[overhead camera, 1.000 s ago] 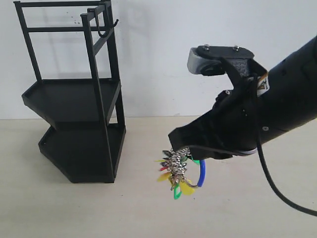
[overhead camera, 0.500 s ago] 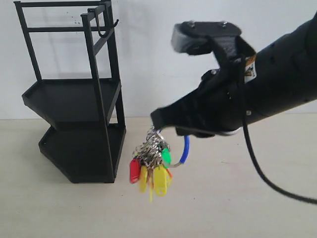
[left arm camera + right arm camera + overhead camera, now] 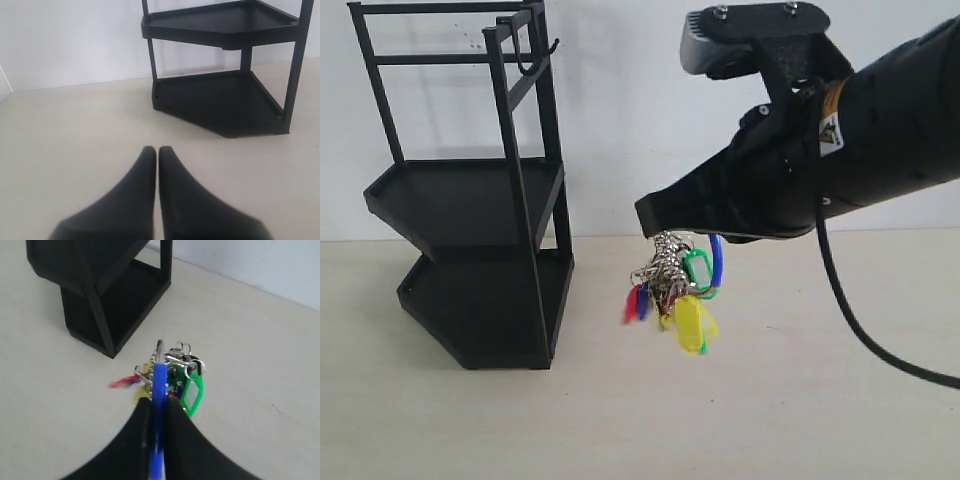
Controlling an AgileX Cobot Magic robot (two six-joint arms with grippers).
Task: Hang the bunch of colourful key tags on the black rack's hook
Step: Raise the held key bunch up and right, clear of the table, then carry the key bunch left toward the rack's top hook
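Note:
The colourful key tag bunch (image 3: 672,293) hangs in the air under my right gripper (image 3: 665,230), which is shut on its blue loop (image 3: 159,390). Green, yellow, red and blue tags swing below the silver rings (image 3: 177,360). The black rack (image 3: 470,200) stands at the left of the exterior view, well left of the bunch. Its hook (image 3: 535,60) sticks out near the top bar, higher than the bunch. In the left wrist view my left gripper (image 3: 157,150) is shut with nothing in it, well above the table and facing the rack (image 3: 225,95).
A pale tabletop (image 3: 720,420) runs under everything, and a white wall (image 3: 640,100) stands behind. The rack's two angular trays (image 3: 460,195) hold nothing that I can see. Open table lies between the rack and the hanging bunch.
My right gripper has risen with the bunch, which now hangs higher. The tags have swung and turned. The left gripper has stayed still and shut.

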